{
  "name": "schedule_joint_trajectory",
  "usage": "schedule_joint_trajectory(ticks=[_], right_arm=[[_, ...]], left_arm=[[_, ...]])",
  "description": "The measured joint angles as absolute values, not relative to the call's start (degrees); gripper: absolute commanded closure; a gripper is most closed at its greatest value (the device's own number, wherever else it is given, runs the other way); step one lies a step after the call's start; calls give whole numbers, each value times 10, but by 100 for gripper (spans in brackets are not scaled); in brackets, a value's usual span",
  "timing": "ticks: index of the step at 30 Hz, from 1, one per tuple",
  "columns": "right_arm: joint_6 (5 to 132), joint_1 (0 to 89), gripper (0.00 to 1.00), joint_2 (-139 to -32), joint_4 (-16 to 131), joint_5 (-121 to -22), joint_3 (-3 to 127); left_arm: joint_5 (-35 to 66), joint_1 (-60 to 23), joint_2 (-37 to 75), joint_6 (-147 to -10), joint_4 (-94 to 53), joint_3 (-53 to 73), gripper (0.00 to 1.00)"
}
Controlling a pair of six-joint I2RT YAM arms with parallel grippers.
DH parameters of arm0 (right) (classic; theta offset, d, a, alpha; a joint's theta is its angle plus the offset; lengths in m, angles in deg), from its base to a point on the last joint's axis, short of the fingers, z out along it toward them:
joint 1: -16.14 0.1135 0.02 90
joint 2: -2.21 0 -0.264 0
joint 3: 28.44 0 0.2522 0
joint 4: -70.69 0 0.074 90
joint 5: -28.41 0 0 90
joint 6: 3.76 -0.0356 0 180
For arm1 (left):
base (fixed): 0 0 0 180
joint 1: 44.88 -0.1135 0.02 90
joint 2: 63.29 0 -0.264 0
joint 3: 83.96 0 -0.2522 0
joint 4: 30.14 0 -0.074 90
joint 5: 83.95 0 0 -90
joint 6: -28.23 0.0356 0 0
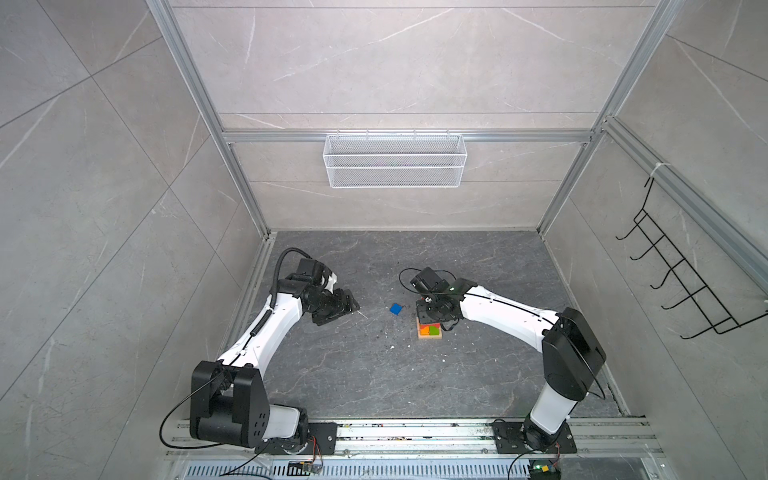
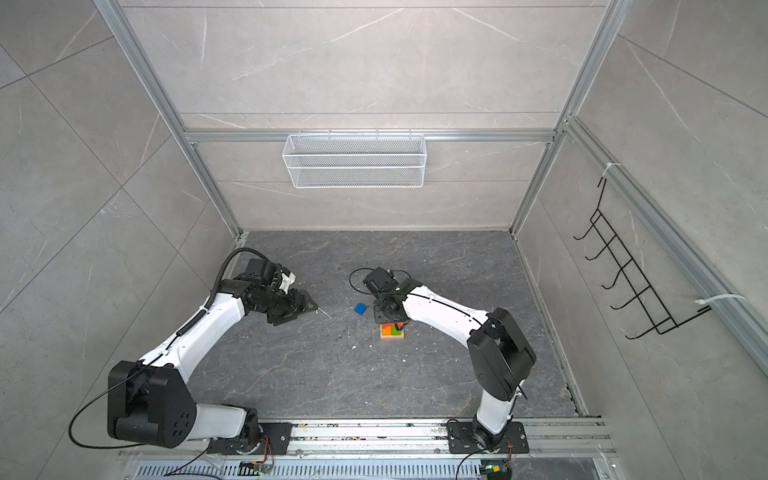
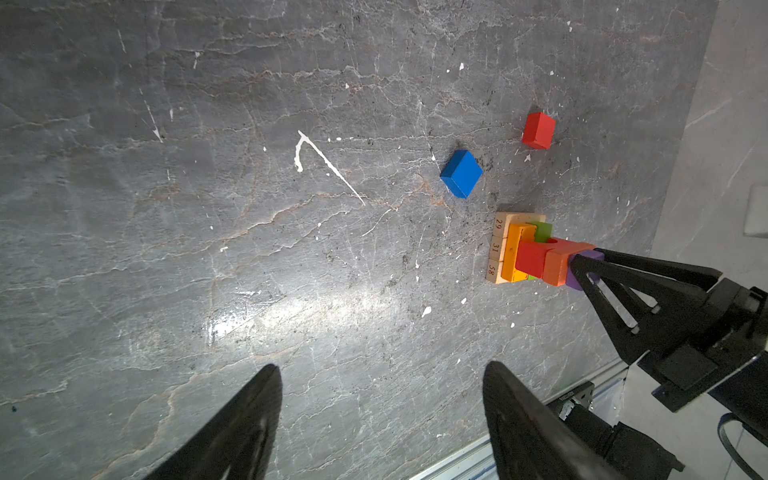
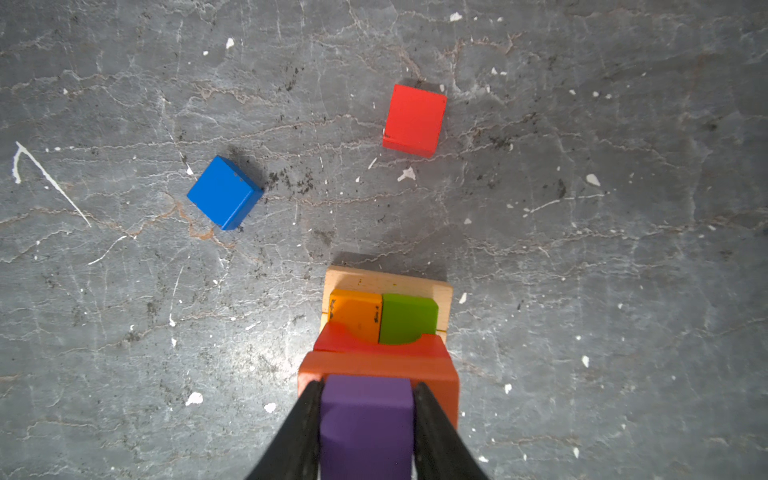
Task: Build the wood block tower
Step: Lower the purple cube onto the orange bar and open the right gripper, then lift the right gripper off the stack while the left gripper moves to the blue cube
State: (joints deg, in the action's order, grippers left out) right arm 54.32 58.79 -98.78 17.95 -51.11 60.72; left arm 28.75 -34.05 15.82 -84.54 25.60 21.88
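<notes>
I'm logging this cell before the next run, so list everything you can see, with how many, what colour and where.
tower: one, tan base with orange, green and red blocks above, mid-table
purple block: one, purple, at the tower's top, gripped
blue cube: one, blue, loose on the table beside the tower
red cube: one, red, loose on the table beyond the tower
wire basket: one, white, on the back wall
hook rack: one, black, on the right wall
tabletop: one, dark grey stone look
left arm, right arm: two, white and black
left gripper: one, black, open, holding nothing
right gripper: one, black, closed on the purple block
</notes>
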Motion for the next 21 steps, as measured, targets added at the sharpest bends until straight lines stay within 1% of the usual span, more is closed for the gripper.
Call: schedule_joint_trajectory(ticks=[6, 12, 16, 18, 21], right_arm=[[543, 588, 83, -989, 179, -511, 607], [543, 588, 72, -989, 179, -511, 607], [545, 588, 59, -986, 179, -511, 608], [547, 588, 47, -981, 178, -511, 608], [551, 588, 25, -962, 177, -511, 608]], left_arm=[[288, -340, 158, -845, 256, 219, 22], [289, -340, 160, -845, 256, 219, 21], [287, -340, 166, -847, 255, 219, 21], [286, -339, 167, -848, 255, 219, 21], [277, -331, 170, -853, 250, 219, 21]])
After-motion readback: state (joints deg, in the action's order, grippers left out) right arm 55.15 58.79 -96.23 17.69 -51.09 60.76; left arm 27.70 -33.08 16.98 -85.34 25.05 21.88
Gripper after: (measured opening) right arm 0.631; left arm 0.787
